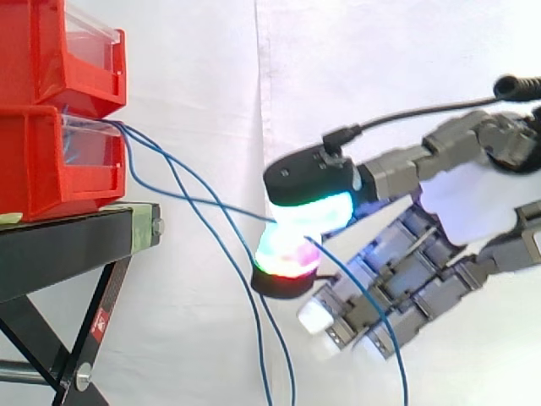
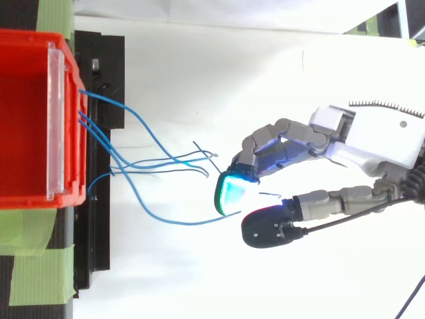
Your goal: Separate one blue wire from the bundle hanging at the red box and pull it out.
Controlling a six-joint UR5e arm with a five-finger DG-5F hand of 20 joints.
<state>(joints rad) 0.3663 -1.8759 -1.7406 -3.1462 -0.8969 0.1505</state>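
Several thin blue wires [image 1: 182, 182] hang out of the front of the lower red box [image 1: 34, 165], seen from above as red box [image 2: 72, 156]. My hand [image 1: 463, 203] reaches in from the right, a little below the box's level. Two glowing fingertips [image 1: 308, 211] are pressed together on one blue wire [image 1: 207, 201], which runs in a slack curve from the box to the pinch and trails down behind it. The other wires droop to the left of the pinch. From above, the hand [image 2: 378, 133] has its cyan pad [image 2: 232, 193] by the pinched wire [image 2: 172, 219].
A second red bin [image 1: 51, 51] is stacked on the lower one. Both rest on a black stand [image 1: 68, 241] with crossed legs; from above its edge [image 2: 99, 232] carries green tape [image 2: 33, 266]. A white curtain is behind.
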